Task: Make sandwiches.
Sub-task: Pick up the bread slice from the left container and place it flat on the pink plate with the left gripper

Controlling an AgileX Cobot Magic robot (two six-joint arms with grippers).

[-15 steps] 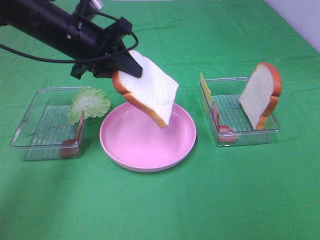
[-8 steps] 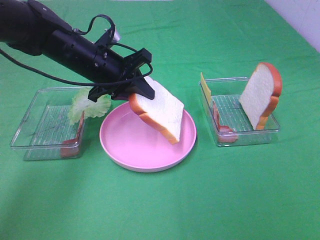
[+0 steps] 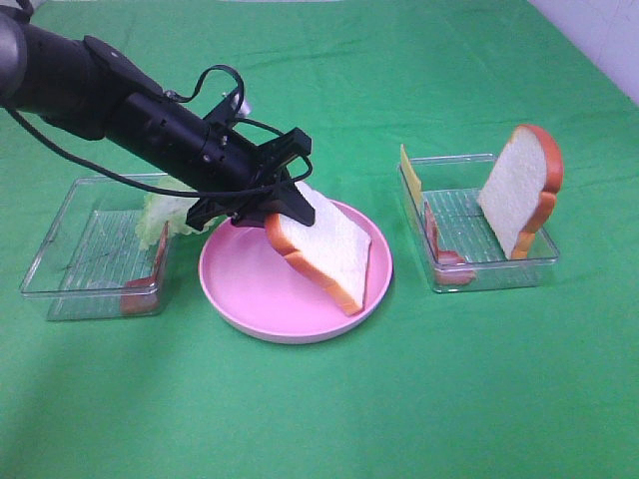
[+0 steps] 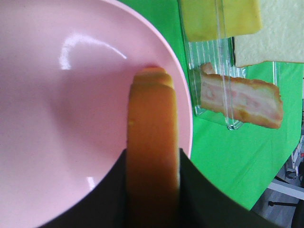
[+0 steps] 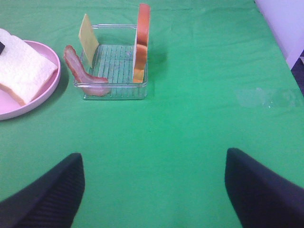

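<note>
Black and stretched out long, the left arm (image 3: 120, 110) comes in from the far left corner of the green cloth (image 3: 329, 419) and slopes down towards the middle. Its wrist is bent so that the left gripper (image 3: 285, 205) points down and to the right over the pink plate (image 3: 250, 289). The jaws are clamped on the upper end of a bread slice (image 3: 334, 249), one finger on each flat face.

That slice is tilted, neither flat nor upright. Its long axis runs from the held end, high over the plate's far left side, down to its square end at the plate's near right side. The white face looks up and to the right, and the orange-brown crust edge faces the near side. In the left wrist view the slice is seen edge on, with its far end down at the plate's inner wall. Whether it touches there or hangs just above, I cannot tell.

Left of the plate stands a clear tray (image 3: 60, 249) with a lettuce leaf (image 3: 160, 215) leaning at its far right corner, partly hidden by the arm. Right of the plate another clear tray (image 3: 539, 261) holds a second bread slice (image 3: 519, 190) standing upright, a cheese slice (image 3: 409, 172) and a strip of bacon (image 3: 439, 244).

Well apart from all this, the right gripper (image 5: 154, 190) hangs above bare cloth with its fingers (image 5: 47, 199) spread wide and nothing between them.
</note>
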